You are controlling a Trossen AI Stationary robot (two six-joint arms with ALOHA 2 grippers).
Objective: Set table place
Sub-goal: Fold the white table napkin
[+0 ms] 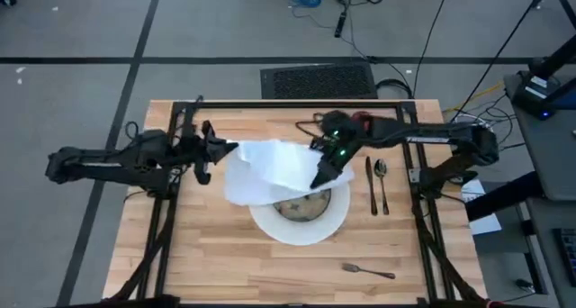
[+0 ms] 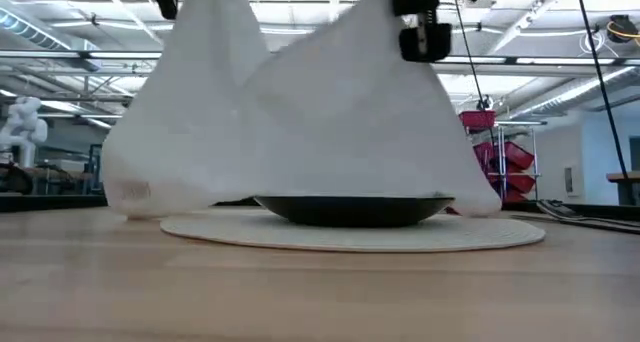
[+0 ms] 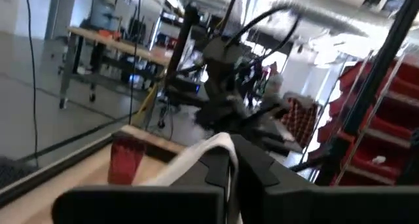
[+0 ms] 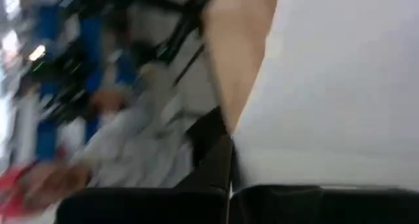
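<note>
The white napkin (image 1: pixel 265 168) hangs spread above the bowl (image 1: pixel 303 205) and the large white plate (image 1: pixel 301 225) at the counter's (image 1: pixel 225 263) centre, held at two corners and draping down behind the bowl in the low view. The left gripper (image 1: pixel 223 149), arm stretched level from the left edge, has its jaws closed on the napkin's left corner; the right gripper (image 1: pixel 322 177), arm reaching in from the right and angled downward, has its jaws closed on the opposite corner. Knife (image 1: pixel 370 185) and spoon (image 1: pixel 382 184) lie right of the plate, the fork (image 1: pixel 367 271) near the front edge, the red cup (image 3: pixel 126 160) behind.
</note>
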